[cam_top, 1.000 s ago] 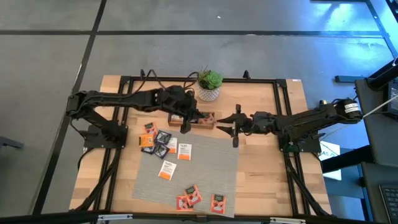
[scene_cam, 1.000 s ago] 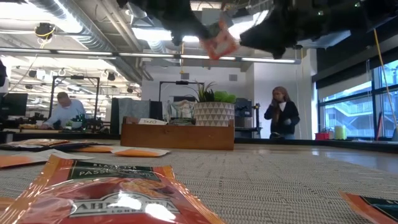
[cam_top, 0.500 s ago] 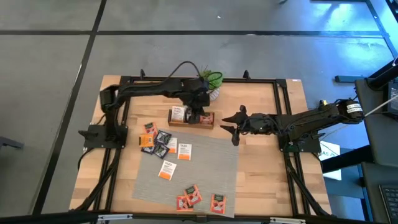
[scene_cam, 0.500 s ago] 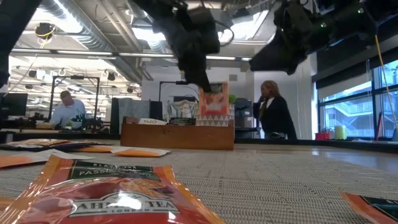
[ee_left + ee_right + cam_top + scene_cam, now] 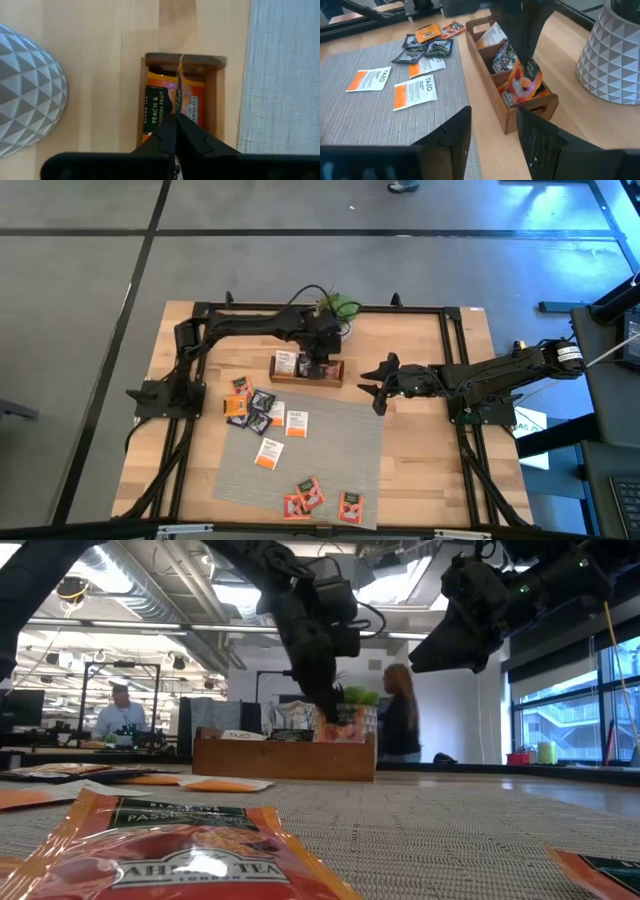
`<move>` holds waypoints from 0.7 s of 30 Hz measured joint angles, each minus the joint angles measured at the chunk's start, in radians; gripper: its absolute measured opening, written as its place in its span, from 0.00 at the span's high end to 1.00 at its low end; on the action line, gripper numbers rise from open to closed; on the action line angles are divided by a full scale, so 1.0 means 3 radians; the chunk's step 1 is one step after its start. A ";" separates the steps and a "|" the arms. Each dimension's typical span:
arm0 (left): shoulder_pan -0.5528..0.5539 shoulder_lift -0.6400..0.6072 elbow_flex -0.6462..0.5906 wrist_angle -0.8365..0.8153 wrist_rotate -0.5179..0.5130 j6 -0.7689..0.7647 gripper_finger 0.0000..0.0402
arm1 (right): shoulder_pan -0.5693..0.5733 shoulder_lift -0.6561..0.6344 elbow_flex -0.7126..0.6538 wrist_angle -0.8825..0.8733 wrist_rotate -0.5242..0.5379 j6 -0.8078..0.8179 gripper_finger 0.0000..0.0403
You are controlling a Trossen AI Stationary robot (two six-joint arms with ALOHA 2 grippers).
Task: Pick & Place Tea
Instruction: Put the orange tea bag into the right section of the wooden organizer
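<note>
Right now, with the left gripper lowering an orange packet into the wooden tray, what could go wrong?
The left gripper holds the orange packet on edge above another already in the end compartment of the tray; released there, it may stand proud or tip out. The white plant pot sits close beside the tray, so the arm could brush it.

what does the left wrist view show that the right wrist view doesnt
Only the left wrist view looks straight down the shut left pincer, clamped on an orange packet held edge-on above the tray's end compartment, with "peach & passion fruit" readable on the packet already in it.

Only the right wrist view shows the loose packets on the grey mat, the tray's other compartments holding packets, and the open right pincer.

Both show the wooden tray, the held orange packet, and the white patterned pot.
</note>
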 joint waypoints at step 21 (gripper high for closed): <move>-0.0132 0.0058 0.0080 -0.0160 -0.0327 -0.0071 0.86 | 0.0000 0.0000 -0.0001 -0.0005 0.0001 0.0000 0.61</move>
